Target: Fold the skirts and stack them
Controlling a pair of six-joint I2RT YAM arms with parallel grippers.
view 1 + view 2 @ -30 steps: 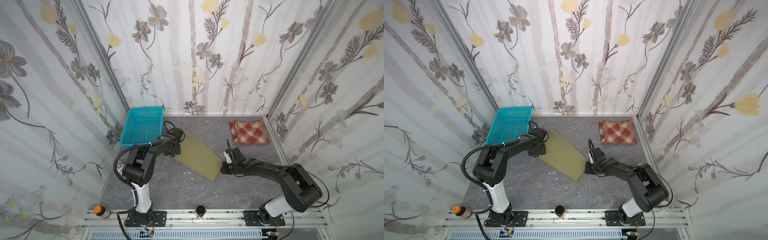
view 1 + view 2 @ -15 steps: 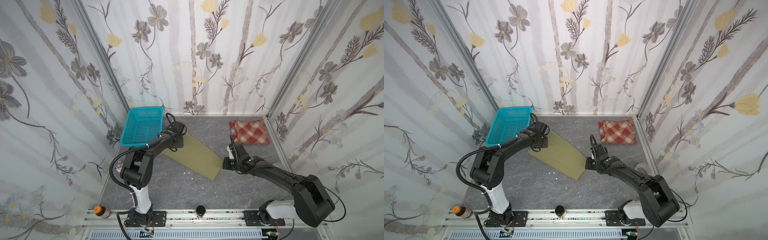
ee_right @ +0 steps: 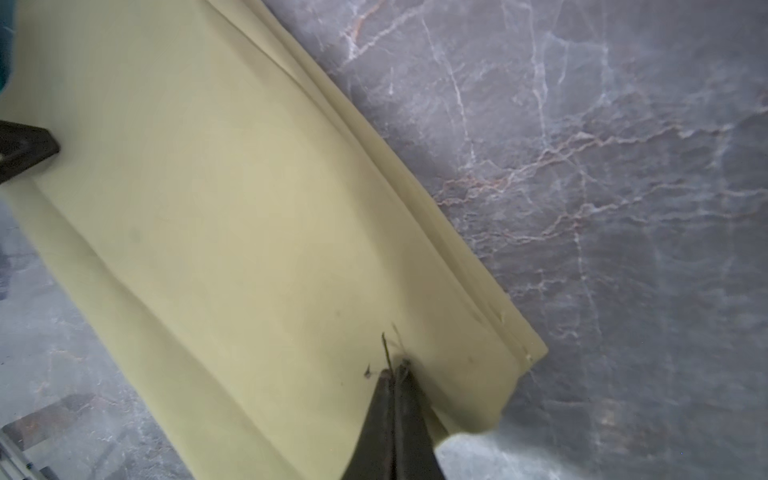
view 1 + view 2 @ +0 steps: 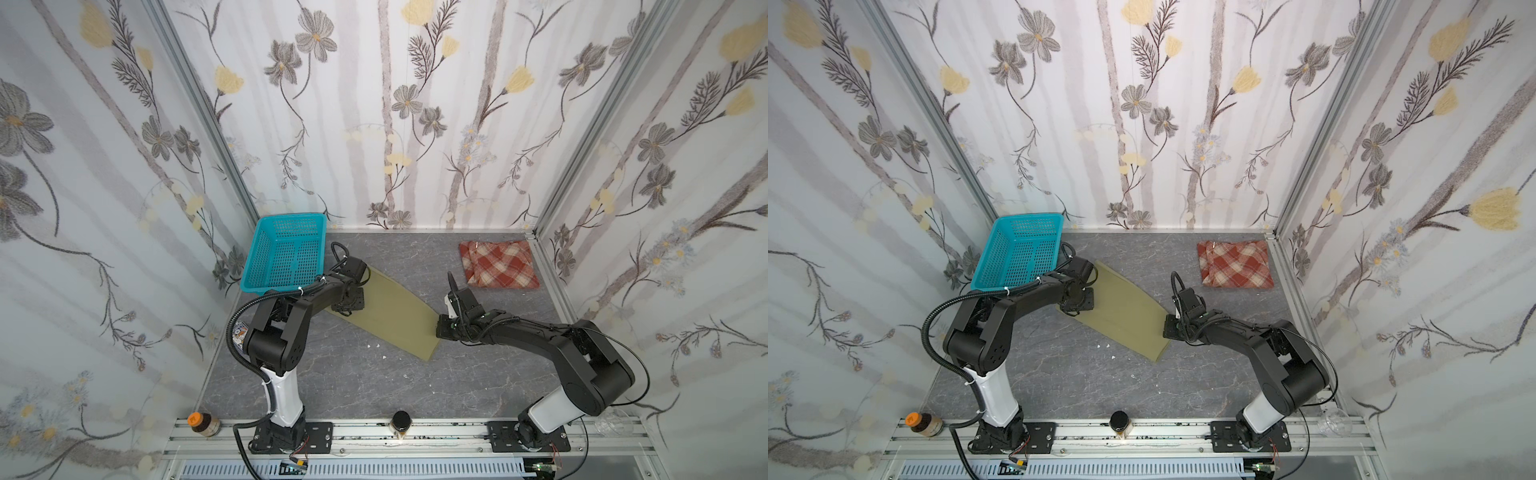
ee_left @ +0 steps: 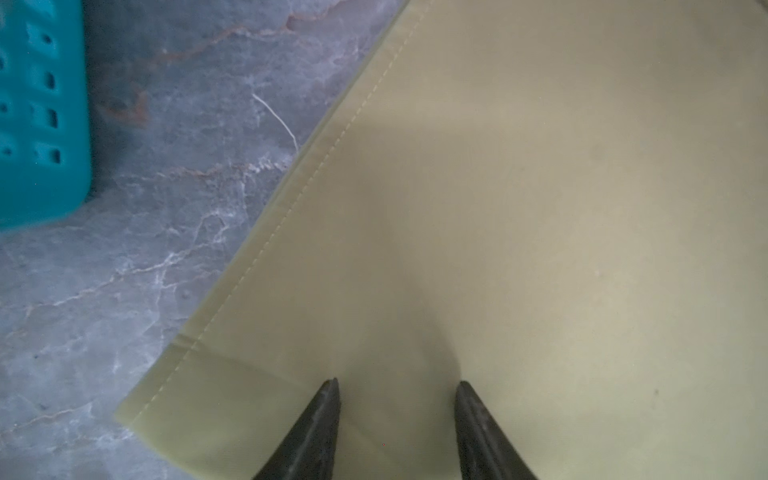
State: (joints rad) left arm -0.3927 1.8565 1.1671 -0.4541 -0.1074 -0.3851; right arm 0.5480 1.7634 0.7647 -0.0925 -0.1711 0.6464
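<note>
Along the near edge of the counter (image 4: 374,386), an orange-capped bottle (image 4: 203,422), a dark-lidded jar (image 4: 401,422) and a clear glass (image 4: 1333,422) are standing on the rail (image 4: 374,432), well apart from the cloth.

The olive skirt (image 4: 390,316) is lying as a long folded strip, slanting across the middle of the counter. At its nearer end the right hand (image 3: 395,368) is clenched tight, its tips pressing on the fabric close to the corner. I cannot tell whether it is pinching a layer. If it is catching only the top layer, a lift is likely to peel the fold open rather than carry the whole end over.

At the farther end, just beside the turquoise basket (image 4: 286,253), the left hand (image 5: 397,388) is poised released, jaws apart over the cloth near the stitched hem (image 5: 291,199). A shallow or off-centre bite there may let the smooth fabric slip, and uneven travel of the two ends would leave a skewed fold. A wide swing could also knock the basket.

The plaid skirt (image 4: 498,266) is sitting folded in the far right corner. A loosely folded olive bundle may slide off it when stacked.

No writing is showing legibly. The bottle cap's mark and a small colourful item (image 4: 239,332) on the counter behind the left arm are too small to read.
</note>
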